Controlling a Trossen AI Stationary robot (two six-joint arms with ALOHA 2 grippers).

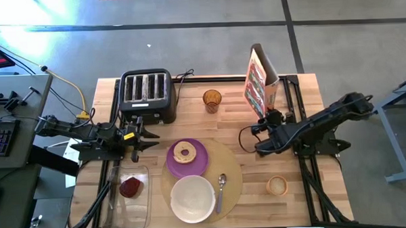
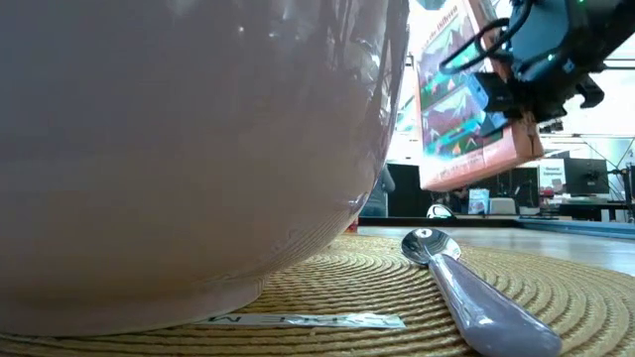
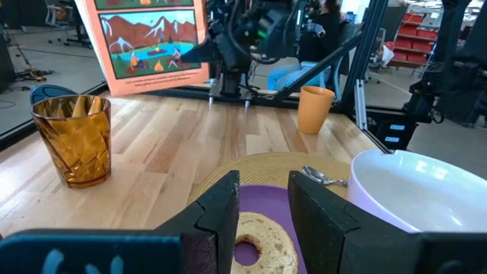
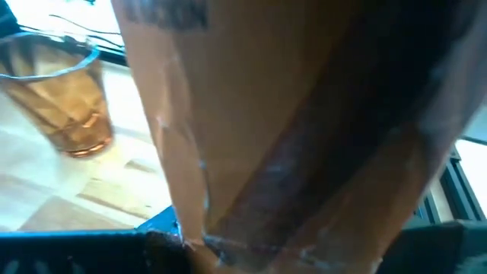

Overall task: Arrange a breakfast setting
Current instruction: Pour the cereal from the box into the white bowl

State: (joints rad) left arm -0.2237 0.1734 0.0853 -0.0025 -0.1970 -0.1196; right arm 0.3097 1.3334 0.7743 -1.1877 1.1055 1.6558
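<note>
A round tan placemat lies at the table's near middle. On it rest a purple plate with a toasted bagel ring, a white bowl and a metal spoon, bowl end up in the low view. A dark red food piece lies in a clear container. No cereal shows. My left gripper is open and empty, left of the plate, pointing at it. My right gripper is shut on an orange picture-printed box at the far right. My right gripper holds the box by its narrow side edge near the lower end, pinched between the two fingers. It slants down from the table's right side. The box is lifted clear of the table and leans over. Its orange side fills most of the wrist view and hides much of the fingers.
A black four-slot toaster stands at the far left, its cord trailing right. An amber glass stands between the toaster and the box. A small tan cup stands near right. The clear container sits at the near left.
</note>
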